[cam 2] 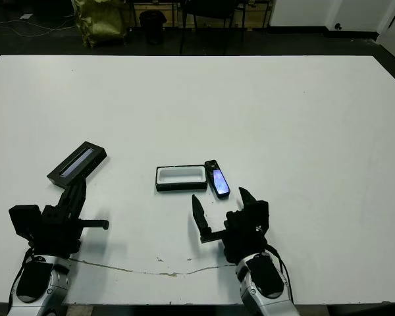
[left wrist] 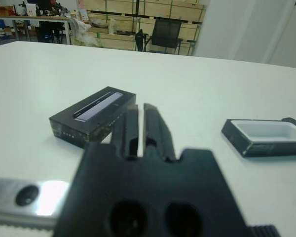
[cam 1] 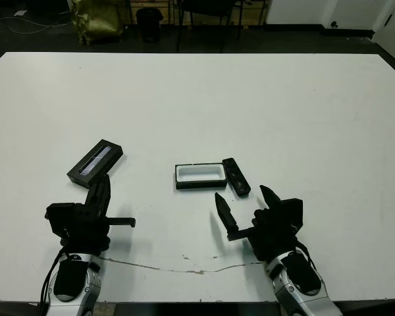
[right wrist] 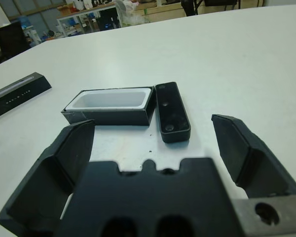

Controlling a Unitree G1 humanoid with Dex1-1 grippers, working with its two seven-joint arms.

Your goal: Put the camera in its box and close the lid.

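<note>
The lid (cam 1: pixel 96 161) lies well left of the box (cam 1: pixel 200 176), tilted. Just short of it hangs the left gripper (cam 1: pixel 100 192), fingers pressed narrowly together, empty. The box sits open, white lining up. The camera (cam 1: pixel 236 176) lies on the table (cam 1: pixel 263 105) touching the box's right end. Near it, the right gripper (cam 1: pixel 247 201) is spread wide, empty.

You see a white table (cam 1: pixel 250 99), a gold bag (cam 1: pixel 95 18) upper left, and a black chair (left wrist: pixel 165 33) beyond.
</note>
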